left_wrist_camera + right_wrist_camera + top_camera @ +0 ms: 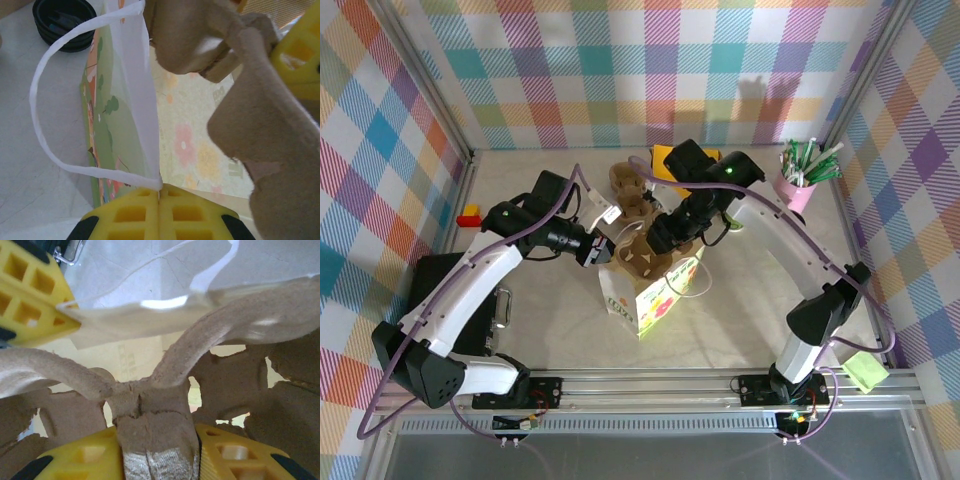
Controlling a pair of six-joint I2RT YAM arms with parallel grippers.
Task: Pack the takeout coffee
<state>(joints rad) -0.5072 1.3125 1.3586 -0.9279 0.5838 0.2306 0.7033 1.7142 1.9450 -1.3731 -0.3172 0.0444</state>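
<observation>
Trouble comes if the cup tray [150,410] clamped in my right gripper [155,447] catches the bag [117,130] rim pinched tight in my left gripper [160,197], tearing or toppling it.

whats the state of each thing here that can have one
paper bag: upright, mouth open
left end effector: shut on the paper bag's rim
cup carrier: held by its centre post at the bag's mouth
right end effector: shut on the cup carrier
pink cup: upright, sticks standing in it
</observation>
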